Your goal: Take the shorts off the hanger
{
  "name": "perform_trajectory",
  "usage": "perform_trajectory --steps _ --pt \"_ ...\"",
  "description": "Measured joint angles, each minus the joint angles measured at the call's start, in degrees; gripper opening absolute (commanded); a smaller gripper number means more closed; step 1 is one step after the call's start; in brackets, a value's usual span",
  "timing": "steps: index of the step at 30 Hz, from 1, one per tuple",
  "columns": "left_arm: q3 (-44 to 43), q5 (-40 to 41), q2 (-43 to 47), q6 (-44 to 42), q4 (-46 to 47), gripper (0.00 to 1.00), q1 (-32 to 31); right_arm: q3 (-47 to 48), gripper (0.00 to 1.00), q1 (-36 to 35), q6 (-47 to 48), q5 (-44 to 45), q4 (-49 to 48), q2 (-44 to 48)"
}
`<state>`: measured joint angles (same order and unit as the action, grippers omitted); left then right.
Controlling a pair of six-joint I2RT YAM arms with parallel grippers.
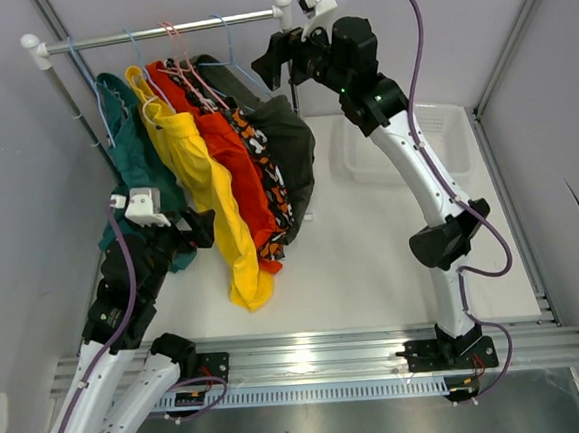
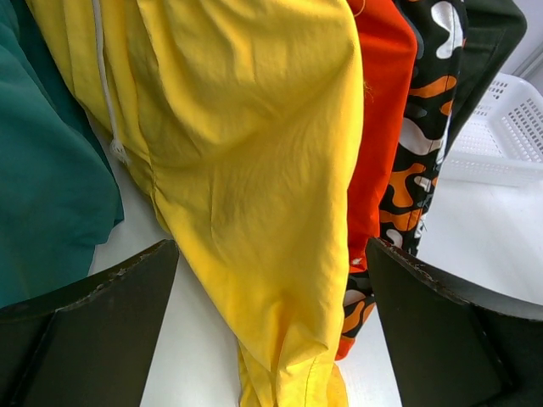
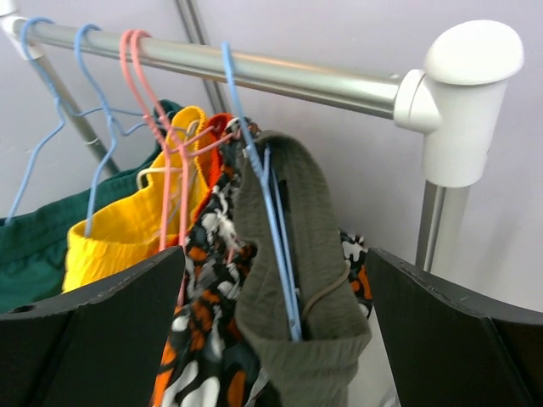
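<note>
Five shorts hang on wire hangers from a metal rail (image 1: 165, 31): teal (image 1: 130, 159), yellow (image 1: 207, 183), red-orange (image 1: 241, 170), orange-black-white patterned (image 1: 273, 193) and dark olive (image 1: 288, 136). My right gripper (image 1: 272, 62) is open and empty, close in front of the dark olive shorts (image 3: 314, 280), whose waistband sits on a blue hanger (image 3: 271, 220) between the jaws' line. My left gripper (image 1: 202, 226) is open and empty, low beside the yellow shorts (image 2: 254, 153), which hang between its fingers without touching them.
A white plastic basket (image 1: 424, 141) stands at the back right of the table and shows in the left wrist view (image 2: 509, 136). The rail's white end cap and post (image 3: 462, 85) are right of the olive shorts. Grey walls close in on both sides.
</note>
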<state>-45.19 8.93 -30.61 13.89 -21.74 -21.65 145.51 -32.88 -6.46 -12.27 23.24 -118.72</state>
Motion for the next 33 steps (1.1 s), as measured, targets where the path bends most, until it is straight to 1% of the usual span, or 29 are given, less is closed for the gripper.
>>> perform_trajectory --steps 9,11,13,14,16,17,19,21,23,26,30,33 --pt "0.5 1.8 0.2 -0.5 0.1 0.99 -0.9 1.2 0.92 0.0 -2.8 -0.9 -7.5 -7.5" --pt "0.5 2.1 0.4 -0.6 0.1 0.96 -1.2 1.2 0.91 -0.2 -3.1 -0.9 -7.5 -8.3" --pt "0.5 1.5 0.7 -0.7 0.2 0.94 -1.3 -0.2 0.92 -0.5 -3.0 -0.6 -7.8 -8.1" --pt "0.5 0.5 0.8 -0.9 0.4 0.94 -1.3 -3.0 0.93 -0.7 -2.8 -0.1 -9.2 -6.7" --pt "0.2 -1.9 0.3 -0.9 0.9 0.95 -1.4 -11.7 0.96 -1.2 -2.4 1.4 -11.3 -2.1" --pt "-0.8 -3.4 -0.7 -0.9 0.8 0.95 -1.5 -18.0 0.99 -1.3 -2.0 2.5 -13.7 1.3" --pt "-4.8 -6.3 -4.4 -0.9 0.7 0.96 -1.6 -29.8 0.99 -1.5 -0.9 4.6 -15.5 9.1" --pt "-10.2 -8.8 -8.9 -0.9 1.0 0.96 -1.7 -38.5 1.0 -1.7 0.2 6.6 -17.5 16.5" --pt "-16.8 -11.0 -13.9 -0.7 2.1 0.97 -1.9 -44.0 0.99 -1.5 1.2 8.4 -18.0 23.2" --pt "-25.9 -13.5 -21.1 -0.3 3.3 0.98 -2.1 -49.9 0.99 -1.2 2.1 11.3 -19.5 33.0" --pt "-40.2 -16.0 -32.5 0.8 5.1 0.96 -2.3 -60.0 0.99 -0.7 2.0 15.5 -21.2 47.4" --pt "-47.3 -16.7 -40.7 2.5 8.1 0.95 -2.4 -69.9 1.0 -0.7 0.3 17.6 -22.1 57.0"
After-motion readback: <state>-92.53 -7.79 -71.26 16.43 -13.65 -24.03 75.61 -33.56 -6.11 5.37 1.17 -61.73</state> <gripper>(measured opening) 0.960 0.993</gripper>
